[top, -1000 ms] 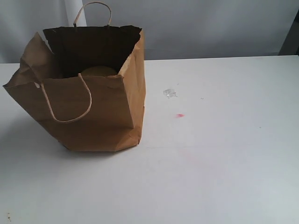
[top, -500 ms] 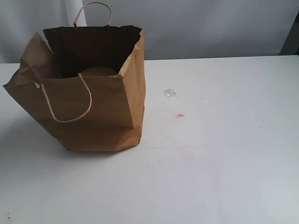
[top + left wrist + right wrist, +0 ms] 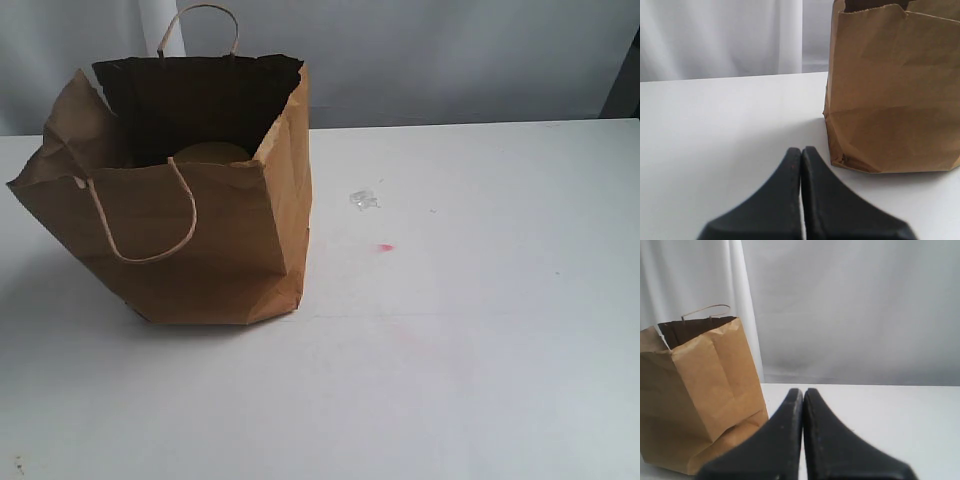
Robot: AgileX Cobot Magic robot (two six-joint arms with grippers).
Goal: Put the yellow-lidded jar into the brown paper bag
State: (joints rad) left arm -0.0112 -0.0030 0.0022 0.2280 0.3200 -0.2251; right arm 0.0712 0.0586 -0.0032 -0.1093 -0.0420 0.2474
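The brown paper bag [image 3: 190,240] stands open on the left of the white table [image 3: 480,350], its back cord handle up and the front one hanging down. Inside it, just above the front rim, shows the mustard-yellow lid of the yellow-lidded jar [image 3: 210,152]; the jar's body is hidden by the bag wall. Neither arm appears in the exterior view. In the left wrist view my left gripper [image 3: 801,150] is shut and empty, low over the table, apart from the bag [image 3: 890,95]. My right gripper [image 3: 803,391] is shut and empty too, with the bag [image 3: 695,395] off to one side.
A small clear scrap [image 3: 363,199] and a red mark [image 3: 385,247] lie on the table right of the bag. A pale curtain [image 3: 850,310] hangs behind the table's far edge.
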